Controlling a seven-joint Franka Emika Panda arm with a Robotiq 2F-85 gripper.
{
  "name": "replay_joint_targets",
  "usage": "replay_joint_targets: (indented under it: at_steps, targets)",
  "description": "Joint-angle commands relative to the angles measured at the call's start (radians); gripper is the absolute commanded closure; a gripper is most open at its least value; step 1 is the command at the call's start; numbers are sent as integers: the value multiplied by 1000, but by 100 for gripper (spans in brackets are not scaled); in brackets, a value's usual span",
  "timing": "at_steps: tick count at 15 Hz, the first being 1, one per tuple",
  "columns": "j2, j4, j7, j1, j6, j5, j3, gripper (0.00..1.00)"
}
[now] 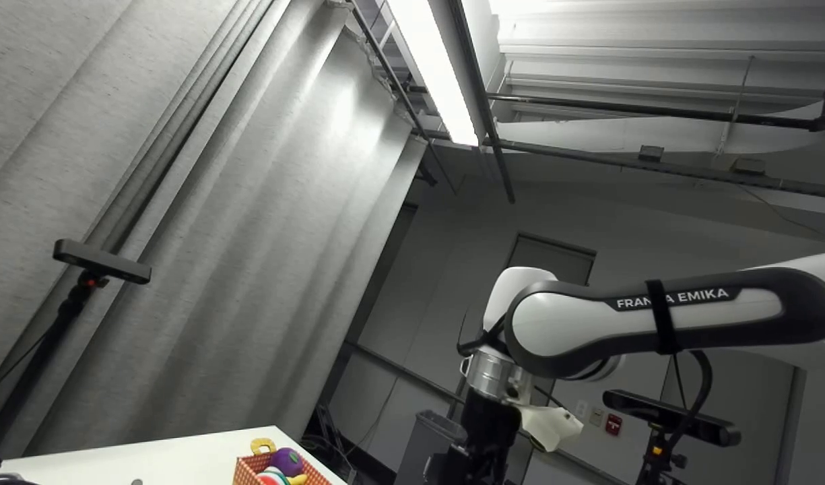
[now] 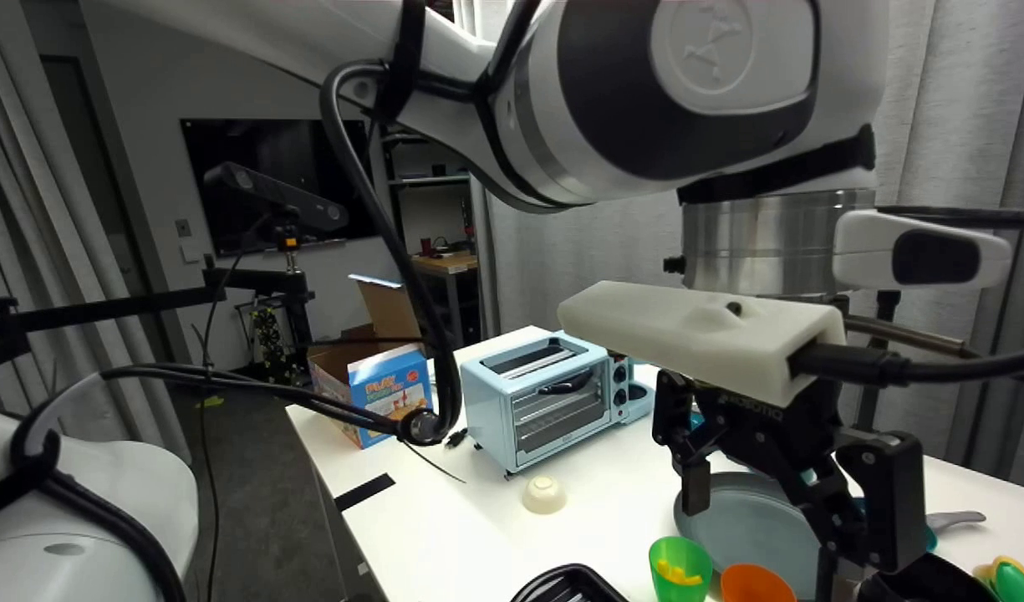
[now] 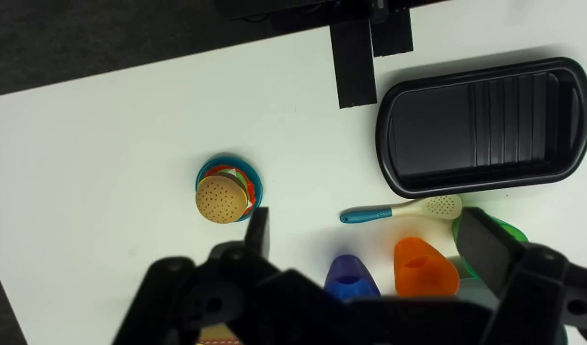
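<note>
My gripper (image 3: pixel 370 235) is open and empty, held above the white table with its fingers wide apart; it also shows in an exterior view (image 2: pixel 761 535). Between the fingers in the wrist view lie a blue-purple cup (image 3: pixel 349 278), an orange cup (image 3: pixel 423 275) and a cream spoon with a teal handle (image 3: pixel 370 214). A green cup (image 3: pixel 511 230) is partly hidden behind the right finger. A black loaf pan (image 3: pixel 432 129) lies beyond the spoon. A toy hamburger (image 3: pixel 221 199) sits in a teal bowl (image 3: pixel 256 179) near the left finger.
In an exterior view, a light blue toaster oven (image 2: pixel 553 401), an open cardboard box (image 2: pixel 390 389), a cream bowl (image 2: pixel 544 495) and a grey plate (image 2: pixel 712 527) stand on the table. A checked basket (image 1: pixel 245 470) of toy fruit is near a table corner. Black tape (image 3: pixel 353 72) marks the table edge.
</note>
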Motion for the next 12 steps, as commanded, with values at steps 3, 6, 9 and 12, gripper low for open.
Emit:
replay_joint_targets:
  at_steps: [3, 6, 9, 12]
  targets:
    - [78, 2, -26, 13, 30, 20, -12, 0]
    - [122, -1, -28, 18, 45, 34, -14, 0]
    - [161, -7, -26, 22, 61, 51, -11, 0]
    - [187, -26, -22, 31, 68, 80, -3, 0]
